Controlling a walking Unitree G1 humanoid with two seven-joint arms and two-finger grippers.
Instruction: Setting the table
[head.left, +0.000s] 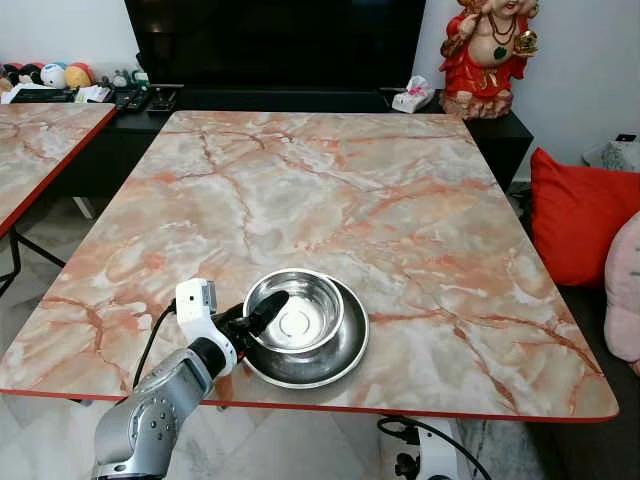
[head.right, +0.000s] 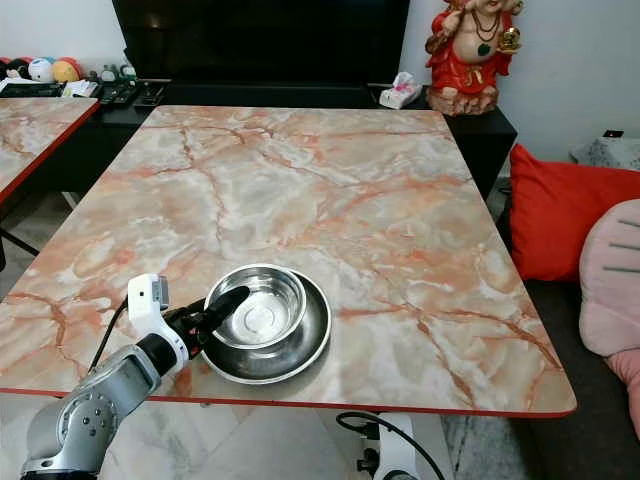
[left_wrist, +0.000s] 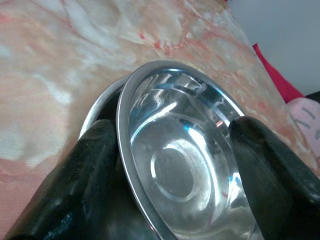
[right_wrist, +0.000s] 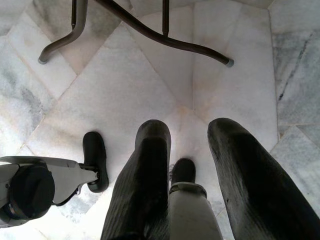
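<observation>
Left wrist view, left end effector (left_wrist: 175, 150) open around steel bowl (left_wrist: 185, 160) rim, bowl sitting in plate (head.left: 340, 360).

No legible text, labels, brands, nos. or signs in any view. Steel bowl (head.left: 294, 311) & plate (head.left: 345, 356): plain, unmarked. Marble-pattern table (head.left: 380, 200): veining only. Items on black console (head.left: 300, 100) at the far end too small/blurred to read. Red cushion (head.left: 580, 215): no print visible.

The left arm (head.left: 150, 415) was silver, jointed, with a white wrist block (head.left: 196, 300) (black cable attached) and long black fingers (left_wrist: 90, 180).
</observation>
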